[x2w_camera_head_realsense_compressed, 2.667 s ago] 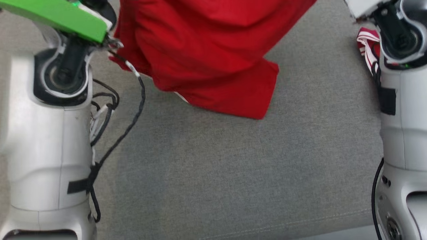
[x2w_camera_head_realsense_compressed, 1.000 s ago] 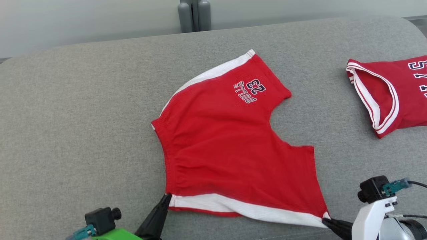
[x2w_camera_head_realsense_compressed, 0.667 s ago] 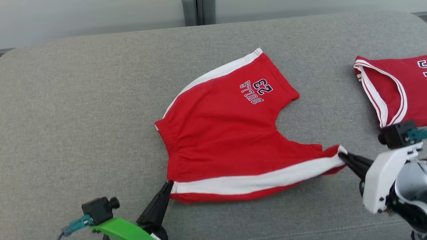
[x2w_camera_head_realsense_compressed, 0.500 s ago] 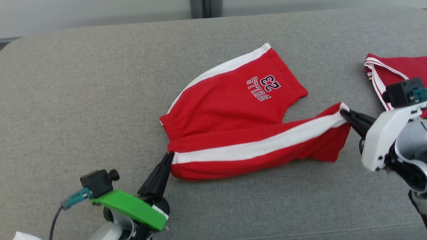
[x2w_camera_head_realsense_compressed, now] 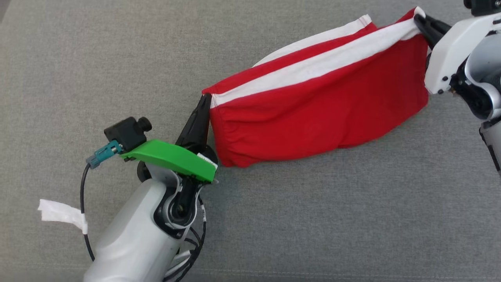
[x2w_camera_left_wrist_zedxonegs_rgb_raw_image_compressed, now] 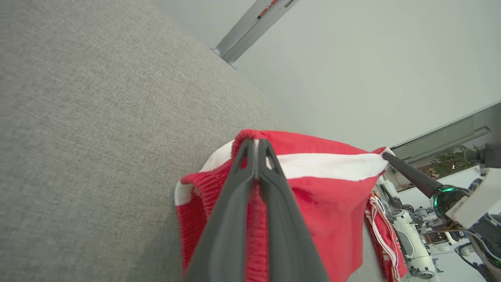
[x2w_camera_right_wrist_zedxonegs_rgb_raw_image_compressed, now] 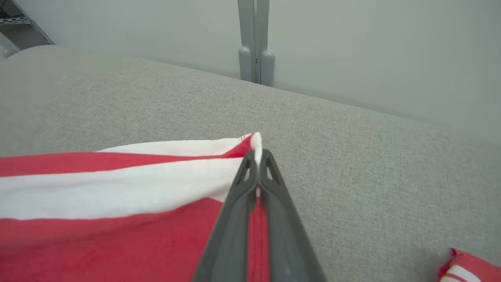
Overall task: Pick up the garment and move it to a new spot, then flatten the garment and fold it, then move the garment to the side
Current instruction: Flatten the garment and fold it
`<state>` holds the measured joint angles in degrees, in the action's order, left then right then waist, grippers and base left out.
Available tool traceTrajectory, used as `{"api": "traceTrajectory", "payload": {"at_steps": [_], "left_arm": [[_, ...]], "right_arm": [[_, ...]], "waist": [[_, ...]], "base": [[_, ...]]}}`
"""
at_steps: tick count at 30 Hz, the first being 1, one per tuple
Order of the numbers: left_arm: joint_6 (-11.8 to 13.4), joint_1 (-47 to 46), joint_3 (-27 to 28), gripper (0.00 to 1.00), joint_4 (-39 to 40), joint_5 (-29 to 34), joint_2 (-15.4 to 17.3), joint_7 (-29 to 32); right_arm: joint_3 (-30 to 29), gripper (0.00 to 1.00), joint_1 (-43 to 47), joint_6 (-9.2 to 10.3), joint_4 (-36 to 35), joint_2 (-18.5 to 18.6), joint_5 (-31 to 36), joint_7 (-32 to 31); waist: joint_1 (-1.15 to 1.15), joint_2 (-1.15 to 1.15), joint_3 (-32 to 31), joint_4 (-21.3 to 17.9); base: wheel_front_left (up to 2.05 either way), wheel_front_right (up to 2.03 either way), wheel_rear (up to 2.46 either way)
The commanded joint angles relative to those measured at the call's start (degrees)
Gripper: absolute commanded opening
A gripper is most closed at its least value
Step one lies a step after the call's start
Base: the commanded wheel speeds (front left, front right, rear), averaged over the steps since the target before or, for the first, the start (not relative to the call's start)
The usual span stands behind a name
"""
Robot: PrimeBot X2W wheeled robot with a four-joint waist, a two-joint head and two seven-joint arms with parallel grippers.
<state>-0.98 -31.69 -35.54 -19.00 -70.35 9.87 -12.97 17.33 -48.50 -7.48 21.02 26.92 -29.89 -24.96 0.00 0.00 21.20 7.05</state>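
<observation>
My left gripper (x2w_camera_head_realsense_compressed: 204,98) is closed on the waistband corner of the garment (x2w_camera_head_realsense_compressed: 313,105), a pair of red shorts with white side stripes. In my left wrist view the two dark fingers (x2w_camera_left_wrist_zedxonegs_rgb_raw_image_compressed: 235,203) are pinched together, with the ribbed red band caught between them. My right gripper (x2w_camera_head_realsense_compressed: 418,17) is clamped the same way on the other end, on the tip of a leg hem where the white stripe ends. In my right wrist view a sliver of white cloth sticks out past the tips.

In my head view the garment sits toward 1 o'clock on the grey fabric surface (x2w_camera_head_realsense_compressed: 313,219). It runs on a slant from my left gripper at its 8 o'clock end up to my right gripper at its 2 o'clock end. The white stripe is pulled fairly taut between the two grips. Below it the red cloth hangs in a loose fold, and its lower edge touches the surface. Behind the held edge, at 12 o'clock, a second white stripe and a strip of red show from the layer underneath.

A second red garment (x2w_camera_left_wrist_zedxonegs_rgb_raw_image_compressed: 385,243) with white trim lies beyond my right gripper in the left wrist view, apart from the shorts. A grey post (x2w_camera_right_wrist_zedxonegs_rgb_raw_image_compressed: 255,43) stands against the wall past the far edge of the surface. A scrap of white tape (x2w_camera_head_realsense_compressed: 62,213) is wrapped on the cable by my left forearm.
</observation>
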Motion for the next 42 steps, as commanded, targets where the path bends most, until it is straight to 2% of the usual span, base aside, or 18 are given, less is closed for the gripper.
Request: {"api": "traceTrajectory", "payload": {"at_steps": [1,8,9,10,11,16,23,25,29,30,34,38,42], "left_arm": [[-0.04,-1.64,0.7,0.0,-1.21,0.77,-1.03,-0.6],[-0.64,-6.04,0.98,0.0,-7.89,1.4,-4.68,-1.35],[-1.22,-6.6,1.01,0.2,-8.67,1.66,-5.0,-1.59],[-1.56,-6.92,0.94,0.47,-9.21,1.89,-5.25,-1.73],[-1.96,-7.22,0.98,1.0,-10.03,2.0,-5.5,-1.79],[-3.61,-7.78,0.83,1.0,-12.39,3.55,-6.23,-2.11],[-4.99,-4.39,3.65,1.0,-11.83,8.66,-4.32,-2.21],[-5.0,-2.78,5.63,1.0,-10.13,11.94,-3.38,-2.22],[-2.97,2.42,13.05,1.0,-4.76,20.58,-2.73,-2.18],[-2.31,3.58,15.07,1.0,-2.7,24.9,-2.15,-2.19],[-0.46,9.42,21.41,1.0,3.46,38.2,-3.34,-2.19],[-1.05,13.47,24.69,1.0,6.42,47.36,-4.53,-2.19],[-2.69,15.84,27.52,1.0,6.43,49.67,-5.88,-2.2]], "right_arm": [[0.19,0.0,-2.09,-0.01,1.94,-0.04,0.7,1.96],[3.03,0.0,-8.31,-0.01,12.63,-1.59,1.26,7.62],[3.42,0.0,-9.06,-0.01,14.0,-1.79,1.14,8.24],[3.56,0.44,-9.59,-0.01,15.09,-1.98,0.9,8.6],[3.92,1.0,-10.05,-0.02,16.21,-2.32,0.71,8.97],[6.06,1.0,-10.98,-0.02,19.16,-2.93,-1.27,9.86],[7.51,1.0,-8.79,-0.02,20.83,-1.32,-5.74,4.11],[7.2,1.0,-8.17,-0.02,20.26,-0.74,-6.82,2.51],[5.07,1.0,-5.92,-0.02,19.95,-0.28,-9.2,-0.08],[3.96,1.0,-5.13,-0.02,20.22,-0.81,-10.52,-1.19],[1.49,1.0,-3.7,-0.02,20.76,-1.22,-10.66,-3.39],[-1.28,1.0,-3.55,-0.03,22.55,-2.77,-9.15,-3.25],[-3.86,1.0,-4.44,-0.03,25.17,-4.01,-6.63,-2.79]], "waist": [[0.0,0.0,4.16,3.92],[0.0,0.0,5.82,6.16],[0.0,0.0,5.85,6.32],[0.0,0.0,5.86,6.42],[0.0,0.0,5.8,6.46],[0.0,0.0,4.63,5.81],[0.0,0.0,0.89,3.88],[0.0,0.0,-0.01,3.46],[0.0,0.0,-1.52,3.33],[0.0,0.0,-1.78,3.42],[0.0,0.0,-1.85,4.0],[0.0,0.0,-1.25,5.01],[0.0,0.0,-0.61,6.49]], "base": [[0.0,0.0,0.0],[0.0,0.0,0.0],[0.0,0.0,0.0],[0.0,0.0,0.0],[0.0,0.0,0.0],[0.0,0.0,0.0],[0.0,0.0,0.0],[0.0,0.0,0.0],[0.0,0.0,0.0],[0.0,0.0,0.0],[0.0,0.0,0.0],[0.0,0.0,0.0],[0.0,0.0,0.0]]}}
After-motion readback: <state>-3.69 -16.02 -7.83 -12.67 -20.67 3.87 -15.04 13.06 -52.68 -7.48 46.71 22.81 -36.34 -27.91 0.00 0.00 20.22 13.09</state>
